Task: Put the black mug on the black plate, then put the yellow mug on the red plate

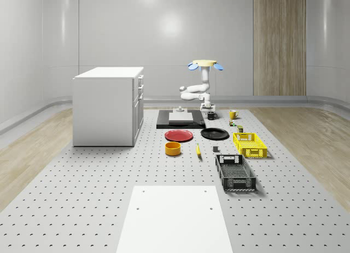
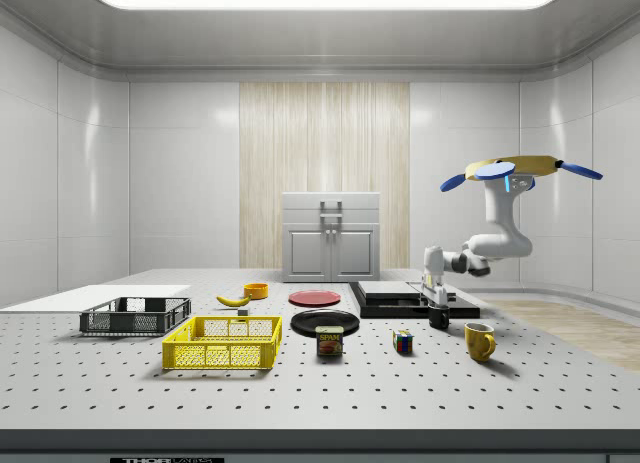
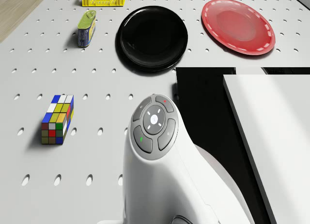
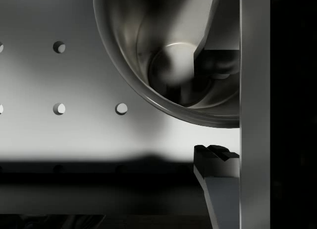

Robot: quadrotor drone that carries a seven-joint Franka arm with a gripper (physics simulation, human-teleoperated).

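Observation:
The black mug (image 1: 211,116) stands on the table beside the black tray, near the yellow mug (image 1: 233,115). In the side view the black mug (image 2: 439,319) rests on the table under my gripper (image 2: 437,303). In the wrist view I look down into the black mug (image 4: 163,61). My gripper (image 4: 210,100) is open and straddles its wall, one finger (image 4: 208,26) inside and the other finger (image 4: 220,184) outside, neither touching. The black plate (image 1: 214,134) and red plate (image 1: 179,135) lie side by side closer in. The drone (image 1: 205,64) hovers above the mug's far side.
A black tray (image 1: 164,122) carrying a white block (image 1: 180,117) lies beside the mug. A Rubik's cube (image 3: 57,118), can (image 3: 86,28), yellow crate (image 1: 250,145), black crate (image 1: 235,172), orange bowl (image 1: 173,148) and banana (image 1: 198,149) sit on the table. A white cabinet (image 1: 109,105) stands at the whole-scene view's left.

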